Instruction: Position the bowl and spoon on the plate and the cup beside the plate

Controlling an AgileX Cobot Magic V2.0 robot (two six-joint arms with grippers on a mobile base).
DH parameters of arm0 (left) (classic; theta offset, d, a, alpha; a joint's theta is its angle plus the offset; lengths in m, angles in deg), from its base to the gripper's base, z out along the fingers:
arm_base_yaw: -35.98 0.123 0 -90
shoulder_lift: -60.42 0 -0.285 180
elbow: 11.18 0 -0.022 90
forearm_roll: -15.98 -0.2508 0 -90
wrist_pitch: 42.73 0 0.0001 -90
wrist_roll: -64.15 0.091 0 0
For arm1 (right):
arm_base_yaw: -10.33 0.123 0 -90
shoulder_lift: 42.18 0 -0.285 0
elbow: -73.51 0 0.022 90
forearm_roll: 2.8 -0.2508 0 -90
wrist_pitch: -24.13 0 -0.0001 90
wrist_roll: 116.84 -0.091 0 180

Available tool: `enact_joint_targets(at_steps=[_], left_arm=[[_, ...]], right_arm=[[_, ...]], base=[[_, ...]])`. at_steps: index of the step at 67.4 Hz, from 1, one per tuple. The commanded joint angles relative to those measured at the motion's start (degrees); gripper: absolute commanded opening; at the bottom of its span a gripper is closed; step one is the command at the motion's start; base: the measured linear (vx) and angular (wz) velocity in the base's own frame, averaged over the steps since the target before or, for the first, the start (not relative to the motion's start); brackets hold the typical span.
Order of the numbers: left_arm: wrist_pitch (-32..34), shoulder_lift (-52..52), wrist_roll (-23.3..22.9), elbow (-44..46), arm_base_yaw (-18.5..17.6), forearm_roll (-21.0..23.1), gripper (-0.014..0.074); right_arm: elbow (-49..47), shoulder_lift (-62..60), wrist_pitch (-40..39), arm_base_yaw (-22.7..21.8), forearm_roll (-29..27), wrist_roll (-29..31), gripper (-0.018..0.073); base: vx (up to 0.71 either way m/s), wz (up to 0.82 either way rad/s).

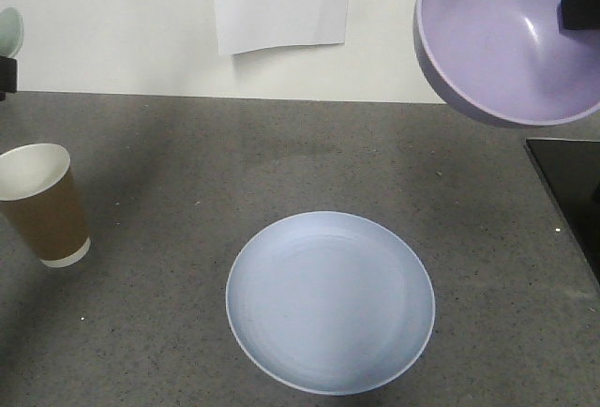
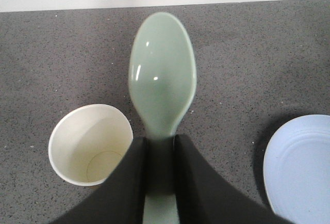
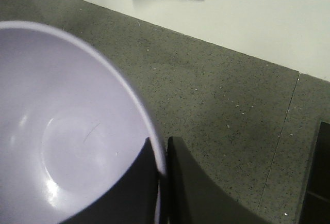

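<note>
1. Plate (image 1: 330, 302): lies flat on the grey tabletop (image 1: 187, 163), centre front. Nothing is on it.
2. Bowl (image 1: 506, 37): in the air at the upper right, behind and to the right of the plate, tipped so its empty inside shows. The right tool (image 3: 161, 149) is closed on the rim, one finger inside and one outside. Not yet set on the plate.
3. Spoon (image 2: 162, 74): carried clear of the tabletop at the far left, near the cup. The left tool (image 2: 160, 144) is clamped on its handle, scoop end pointing forward. Not yet set on the plate.
4. Cup (image 1: 42, 203): stands empty on the tabletop, left of the plate and well apart from it. Untouched.
5. Progress, as judged: no placement is finished. Bowl and spoon are gripped and lifted, ready to go down. Remaining are the bowl onto the plate, the spoon onto the plate, and probably the cup brought nearer the plate.
</note>
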Motion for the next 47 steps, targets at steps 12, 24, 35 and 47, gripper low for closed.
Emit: enact_joint_targets(at_steps=[12, 24, 35, 47], left_arm=[[3.2, -1.09, -0.49, 1.53, -0.21, 0.21, -0.0006], [3.2, -1.09, -0.49, 1.53, -0.21, 0.21, -0.0006], [3.2, -1.09, -0.49, 1.53, -0.21, 0.21, -0.0006], [3.2, -1.09, -0.49, 1.53, -0.21, 0.21, -0.0006]], right_arm=[[-1.54, -1.17, -3.59, -0.27, -1.1, -0.07, -0.0004], [-1.54, -1.17, -3.59, -0.27, -1.1, -0.07, -0.0004], [-1.54, -1.17, -3.59, -0.27, -1.1, -0.07, -0.0004], [-1.54, -1.17, -3.59, -0.27, -1.1, -0.07, -0.0004]], base=[[0.0, 0.0], [0.0, 0.0], [0.0, 0.0], [0.0, 0.0]])
